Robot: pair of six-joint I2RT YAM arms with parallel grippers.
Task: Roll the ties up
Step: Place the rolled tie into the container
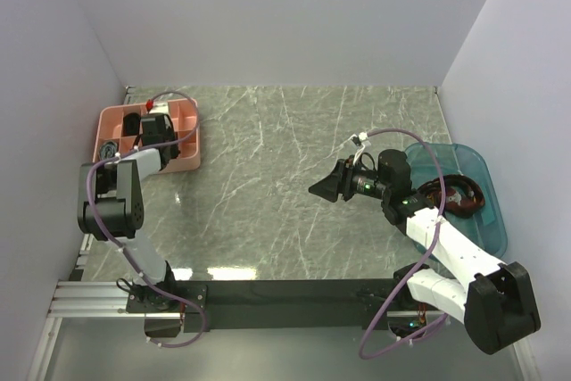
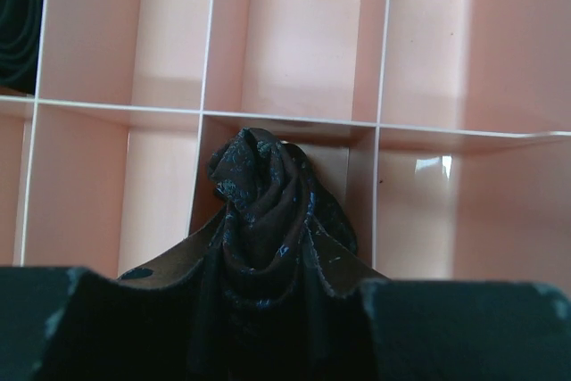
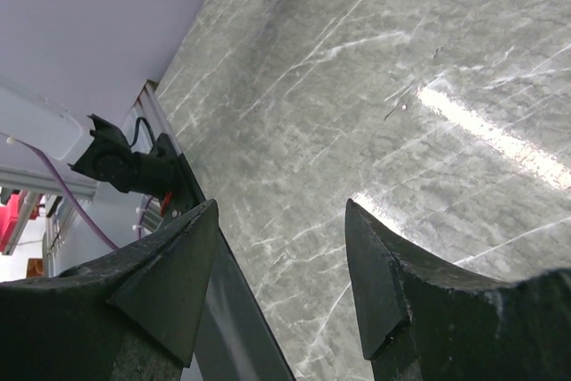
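Observation:
A dark brown-maroon tie [image 2: 263, 194] with blue flecks, rolled into a small coil, sits between the fingers of my left gripper [image 2: 268, 287], which is shut on it. The coil hangs over a compartment of the pink divided tray [image 2: 294, 60]. From above, the left gripper [image 1: 153, 127] reaches into that pink tray [image 1: 111, 118] at the back left. My right gripper [image 1: 323, 189] hovers above the middle of the table, open, with only marble between its fingertips [image 3: 201, 220]. More dark ties [image 1: 455, 194] lie bunched in the blue bin [image 1: 486, 220] at the right.
A black coiled tie [image 2: 18, 15] fills the tray's far-left compartment. Pink dividers [image 2: 384, 86] split the tray into narrow cells. The grey marble tabletop [image 1: 285, 158] lies between tray and bin. White walls close in on three sides.

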